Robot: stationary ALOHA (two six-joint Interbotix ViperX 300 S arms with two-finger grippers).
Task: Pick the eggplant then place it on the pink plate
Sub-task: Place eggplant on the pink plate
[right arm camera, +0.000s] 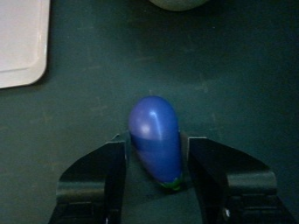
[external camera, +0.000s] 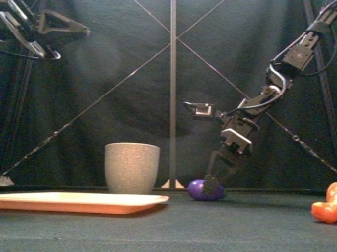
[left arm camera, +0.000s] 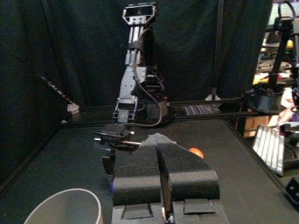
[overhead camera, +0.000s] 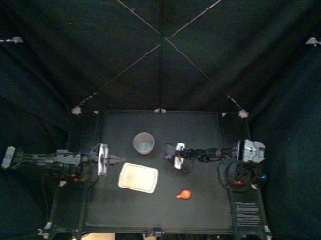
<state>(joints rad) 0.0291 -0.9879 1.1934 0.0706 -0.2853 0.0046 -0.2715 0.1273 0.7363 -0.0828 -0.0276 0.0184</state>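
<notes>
both arms are built of slim black links joined by thicker black joints. along the right arm [external camera: 293,59] black cables are run, and a pale grey block [left arm camera: 138,12] is set at its upper joint. the right gripper [external camera: 215,183] is formed of two narrow jaws, seen as dark grey from outside and as black, blocky and stepped from the wrist. the left arm [external camera: 37,28] is strung with looped black cables. the left gripper [left arm camera: 163,144] is shaped as two broad, smooth black wedges with rounded tops.
</notes>
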